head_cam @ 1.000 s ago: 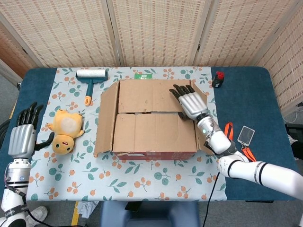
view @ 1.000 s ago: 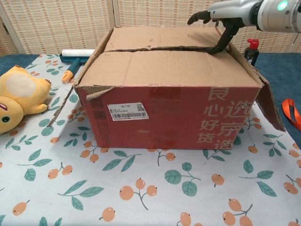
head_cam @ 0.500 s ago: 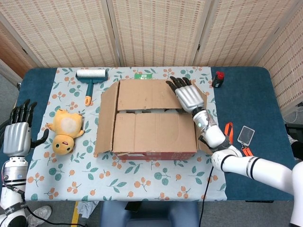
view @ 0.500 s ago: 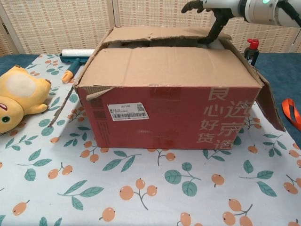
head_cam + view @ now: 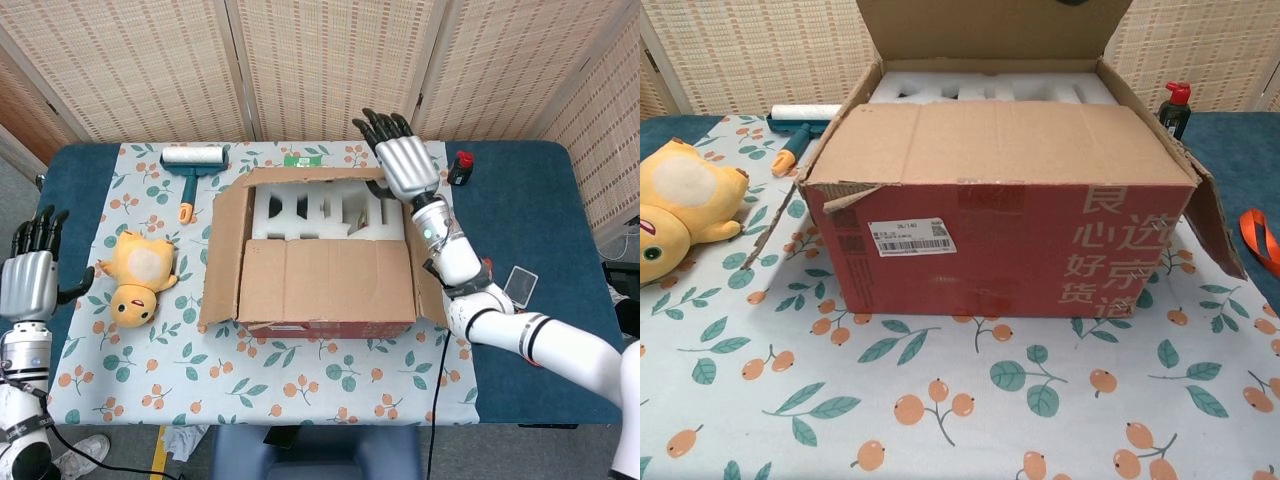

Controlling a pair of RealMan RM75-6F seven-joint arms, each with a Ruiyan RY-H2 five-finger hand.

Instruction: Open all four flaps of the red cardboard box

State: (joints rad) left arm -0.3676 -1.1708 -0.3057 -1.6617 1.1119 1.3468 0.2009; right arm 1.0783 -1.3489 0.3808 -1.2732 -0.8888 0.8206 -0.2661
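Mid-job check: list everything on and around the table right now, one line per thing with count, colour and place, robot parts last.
cardboard box: one, red sides, brown flaps, table centre; far flap raised upright, near flap lying closed, side flaps folded out.
foam insert: one, white, inside the box, showing in the far half.
plush toy: one, yellow, left of the box.
lint roller: one, white roll, teal handle, far left of the box.
small bottle: one, black with red cap, far right.
tablecloth: one, white with orange fruit print, under the box.
left hand: one, grey and black, left table edge, holding nothing.
right hand: one, grey and black, at the raised far flap.
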